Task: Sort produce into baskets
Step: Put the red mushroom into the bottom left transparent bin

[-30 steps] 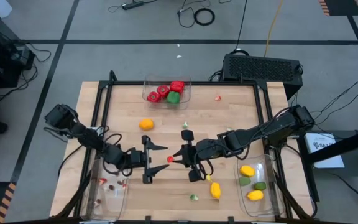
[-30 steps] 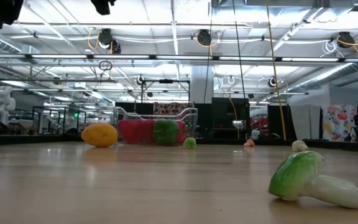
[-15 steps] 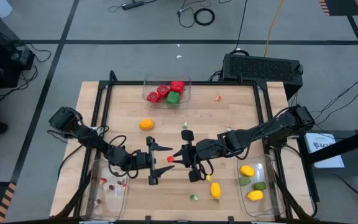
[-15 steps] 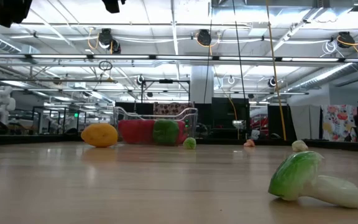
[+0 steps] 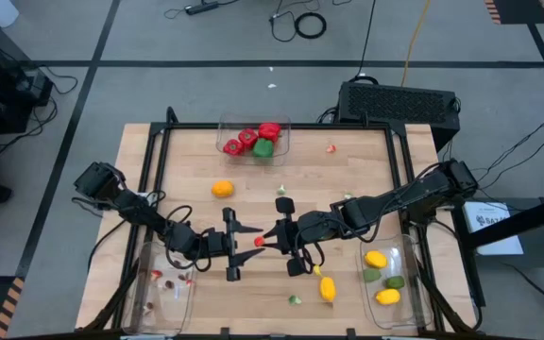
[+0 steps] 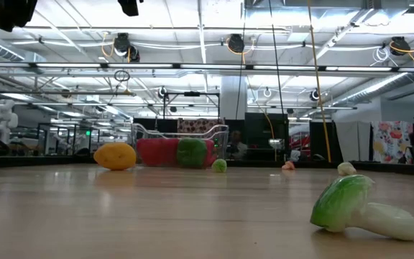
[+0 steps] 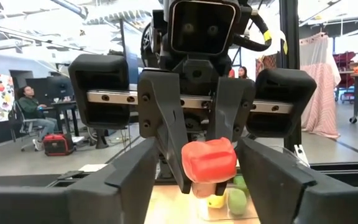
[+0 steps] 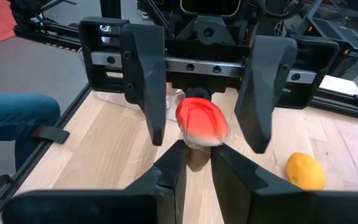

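Near the middle of the wooden surface, a little toward its front edge, the two claws face each other tip to tip over a handover. The right claw has its fingers pressed in on a small red piece of produce, pinching it by its pale stem end; in the left wrist view this red piece sits between the right claw's two dark fingers. The left claw stands spread, one finger on each side of the red piece, and in the right wrist view its fingers flank the piece with a gap on either side, not touching it. Against the middle of the back edge a clear basket holds red peppers and a green one. A second basket at the front-left corner holds a few tiny red bits, and a third basket at the front-right corner holds yellow lemons and green limes. Loose on the surface are an orange left of centre toward the back, a lemon near the front edge just beside the third basket, a small green-and-white vegetable at the front edge, which fills the near right of the low view, and a tiny red bit near the back-right.
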Motion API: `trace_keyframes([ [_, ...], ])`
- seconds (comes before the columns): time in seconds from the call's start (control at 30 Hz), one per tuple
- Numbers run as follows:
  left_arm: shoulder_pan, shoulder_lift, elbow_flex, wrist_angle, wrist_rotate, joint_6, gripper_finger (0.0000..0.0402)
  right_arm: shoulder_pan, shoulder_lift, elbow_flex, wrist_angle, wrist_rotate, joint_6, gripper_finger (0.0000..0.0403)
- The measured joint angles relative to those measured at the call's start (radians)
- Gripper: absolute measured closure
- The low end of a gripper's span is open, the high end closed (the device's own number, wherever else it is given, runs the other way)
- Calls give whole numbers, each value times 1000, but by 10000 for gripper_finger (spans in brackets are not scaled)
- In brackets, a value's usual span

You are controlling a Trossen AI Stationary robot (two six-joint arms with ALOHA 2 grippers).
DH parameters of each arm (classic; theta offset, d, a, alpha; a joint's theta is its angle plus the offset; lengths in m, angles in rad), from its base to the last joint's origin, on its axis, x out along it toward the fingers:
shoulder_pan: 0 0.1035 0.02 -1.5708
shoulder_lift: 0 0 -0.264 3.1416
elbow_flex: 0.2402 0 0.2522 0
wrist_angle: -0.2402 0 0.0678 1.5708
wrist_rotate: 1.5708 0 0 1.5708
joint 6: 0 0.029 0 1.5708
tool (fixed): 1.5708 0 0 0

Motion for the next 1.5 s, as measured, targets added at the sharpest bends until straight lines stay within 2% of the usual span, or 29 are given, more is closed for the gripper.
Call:
trace_keyframes([
  [0.47, 0, 0, 0, -1, 22, 1, 271, 0, 0, 0, -1, 0, 0, 337],
  [0.93, 0, 0, 0, -2, 23, 9, 281, 0, 0, 0, -1, 2, 26, 330],
  [1.07, 0, 0, 0, -2, 23, 9, 281, 1, -1, 0, -14, 4, 46, 287],
  [1.33, -1, 0, 0, -2, 23, 9, 281, 7, -1, 0, -40, 6, 62, 142],
  [1.5, -26, -21, -1, -9, 18, 39, 281, 7, -1, 0, -111, 6, 95, 78],
])
